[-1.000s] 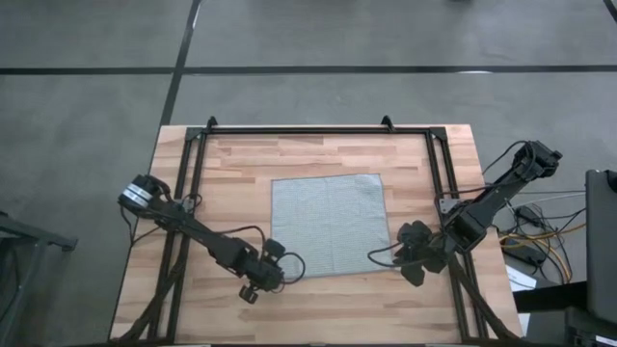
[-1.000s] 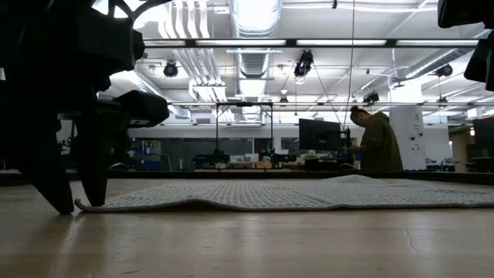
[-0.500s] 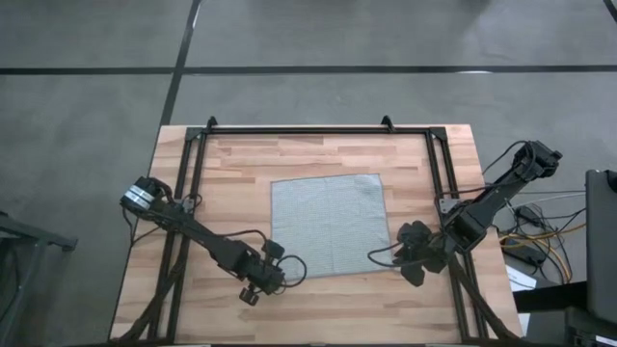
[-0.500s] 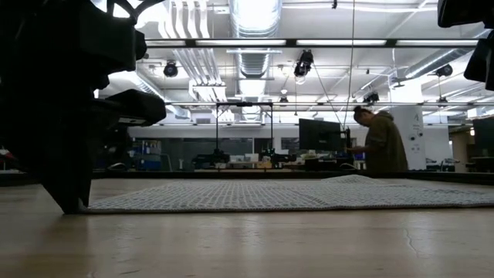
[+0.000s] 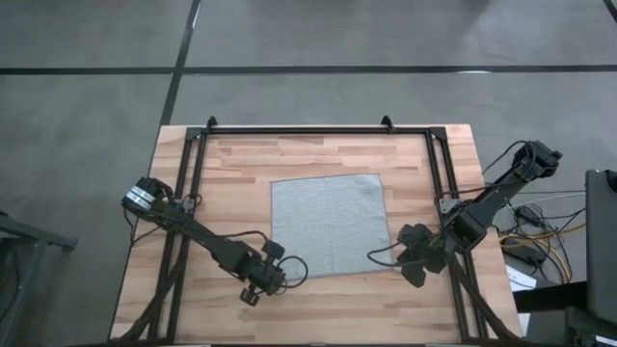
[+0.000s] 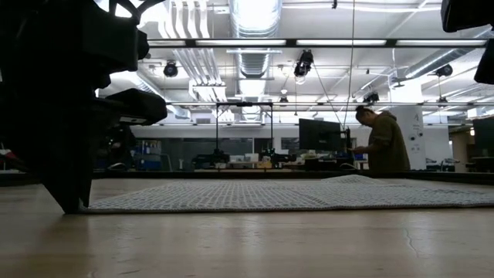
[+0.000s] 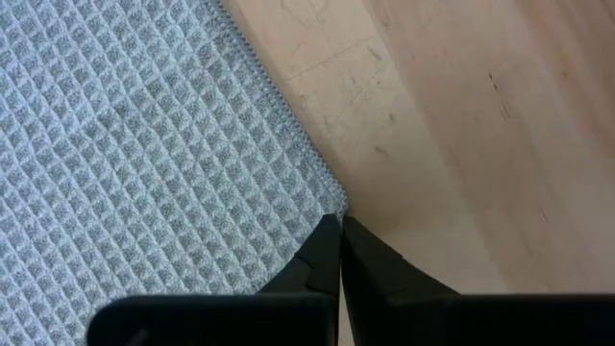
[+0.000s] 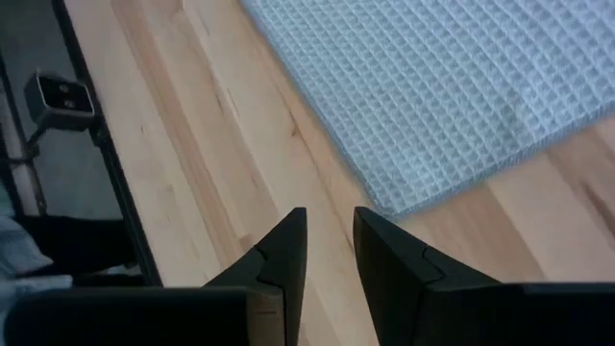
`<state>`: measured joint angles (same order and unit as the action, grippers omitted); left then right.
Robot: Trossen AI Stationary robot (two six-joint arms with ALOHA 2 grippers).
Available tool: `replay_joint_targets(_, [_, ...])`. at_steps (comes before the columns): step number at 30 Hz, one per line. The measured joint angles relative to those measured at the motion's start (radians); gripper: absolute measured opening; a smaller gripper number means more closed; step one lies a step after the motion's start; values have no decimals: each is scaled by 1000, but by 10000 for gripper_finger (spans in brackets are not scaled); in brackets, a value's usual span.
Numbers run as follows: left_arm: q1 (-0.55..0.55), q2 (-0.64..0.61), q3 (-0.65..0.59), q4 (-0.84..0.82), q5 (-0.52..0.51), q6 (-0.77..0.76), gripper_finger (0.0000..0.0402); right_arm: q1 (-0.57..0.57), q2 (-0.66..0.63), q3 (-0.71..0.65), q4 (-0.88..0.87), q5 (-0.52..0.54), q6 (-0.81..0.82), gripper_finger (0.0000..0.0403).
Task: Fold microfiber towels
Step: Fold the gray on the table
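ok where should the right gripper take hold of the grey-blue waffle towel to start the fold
Take the flat grey-blue waffle-weave towel at its free near-right corner. The right gripper hovers just off it with a gap between its fingers, so come in from the right, low over the wooden table. The left gripper is shut at the near-left corner.

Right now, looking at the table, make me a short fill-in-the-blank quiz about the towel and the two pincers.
1. The left pincer is ____ on a corner of the towel.
2. The towel lies ____ on the wooden table.
3. The right pincer has a gap between its fingers and hangs over bare ____, short of the towel's corner.
4. In the low view, a ____ stands in the room behind the table.

Missing words: shut; flat; wood; person
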<state>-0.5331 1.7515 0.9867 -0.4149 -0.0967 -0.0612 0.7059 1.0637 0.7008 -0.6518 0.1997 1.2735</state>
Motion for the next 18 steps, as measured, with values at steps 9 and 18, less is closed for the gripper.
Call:
replay_joint_targets(9, [1,0,0,0,0,-29,4,1,0,-75,0,-131,134,96])
replay_joint_targets(18, [1,0,0,-8,-1,-29,3,1,0,-104,77,-133,149,134])
